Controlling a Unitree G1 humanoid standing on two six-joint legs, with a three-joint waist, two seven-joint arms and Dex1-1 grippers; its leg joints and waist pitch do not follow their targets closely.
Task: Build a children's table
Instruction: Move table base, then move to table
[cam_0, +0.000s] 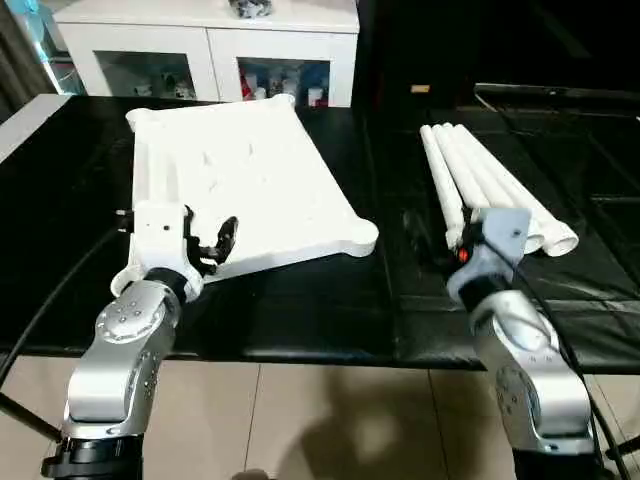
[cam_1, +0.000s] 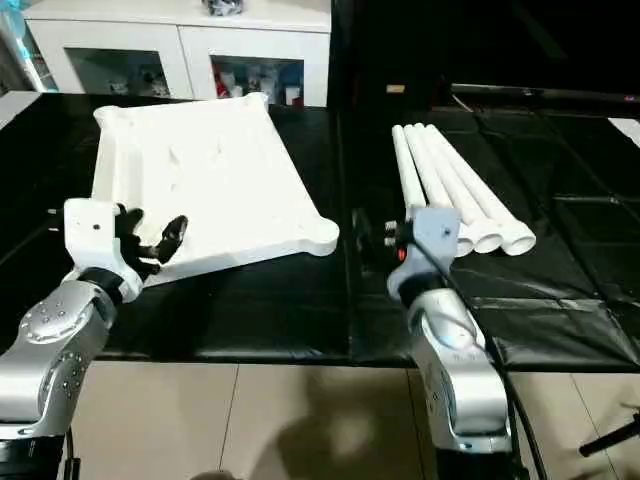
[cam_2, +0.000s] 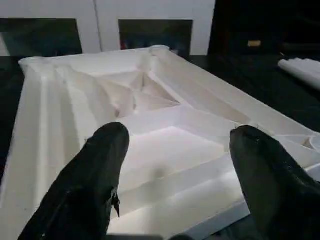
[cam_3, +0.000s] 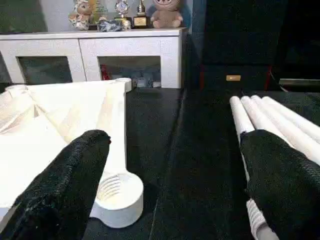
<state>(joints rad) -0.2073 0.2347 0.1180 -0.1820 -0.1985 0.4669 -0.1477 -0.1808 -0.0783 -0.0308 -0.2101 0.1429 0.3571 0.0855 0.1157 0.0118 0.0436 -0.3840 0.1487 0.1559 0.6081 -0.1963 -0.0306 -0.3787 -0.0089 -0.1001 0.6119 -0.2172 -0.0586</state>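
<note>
White ribbed plastic tabletop (cam_0: 250, 170) upside down on black desk (cam_0: 320, 320); four white tapered legs (cam_0: 490, 190) beside. Left gripper (cam_2: 170, 150) jaws apart, empty, over tabletop's near edge. Right gripper (cam_3: 175, 165) jaws wide, empty.

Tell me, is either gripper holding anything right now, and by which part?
Nothing is held. The left gripper stands open over the table top's near edge; the right gripper is open beside the legs.

A bare strip of black tabletop (cam_0: 395, 200) runs between the upturned table top (cam_0: 250, 180) and the four legs (cam_0: 490, 185); a white cabinet (cam_0: 210, 50) blocks the far side.
</note>
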